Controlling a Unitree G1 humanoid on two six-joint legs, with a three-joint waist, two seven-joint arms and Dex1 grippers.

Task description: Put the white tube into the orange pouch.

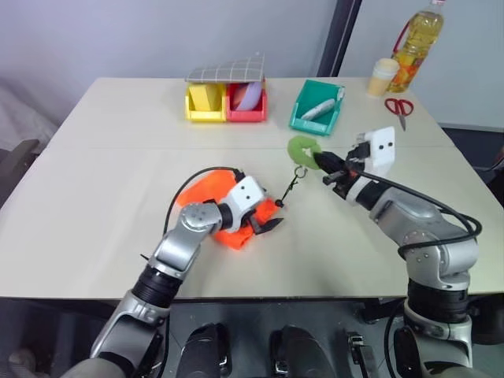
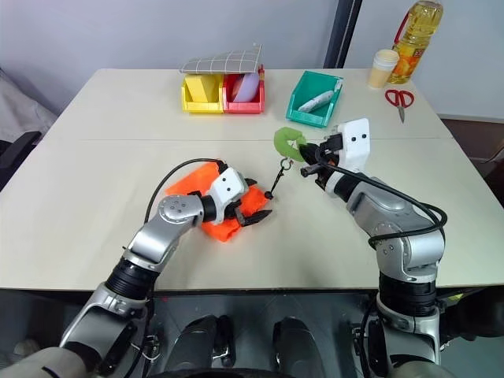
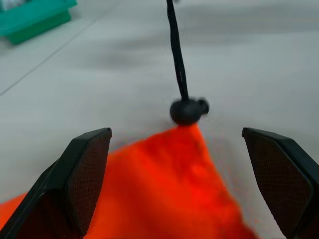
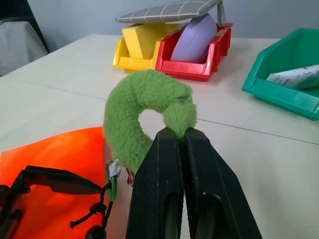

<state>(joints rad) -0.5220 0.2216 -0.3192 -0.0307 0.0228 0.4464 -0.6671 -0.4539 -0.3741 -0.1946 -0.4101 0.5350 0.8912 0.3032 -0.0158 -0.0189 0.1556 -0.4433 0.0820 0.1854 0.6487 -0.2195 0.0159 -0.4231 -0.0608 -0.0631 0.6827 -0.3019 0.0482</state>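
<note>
Meanwhile orange pouch (image 1: 213,191) lies rumpled; left claw (image 1: 266,227) spread, right claw (image 1: 327,167) pinching green ring (image 1: 302,149).

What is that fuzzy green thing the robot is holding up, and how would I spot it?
Start at the beige table and find the rumpled orange fabric pouch near its front. A thin black cord leads from it to the green plush ring, pinched in the right gripper: the only fuzzy item.

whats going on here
A robot is working on an orange pouch on the table. Its right hand is shut on the green fuzzy ring at the end of the pouch's black cord, holding it up off the table. The left hand is open around the pouch's cinched corner. A tube lies in the green bin.
</note>
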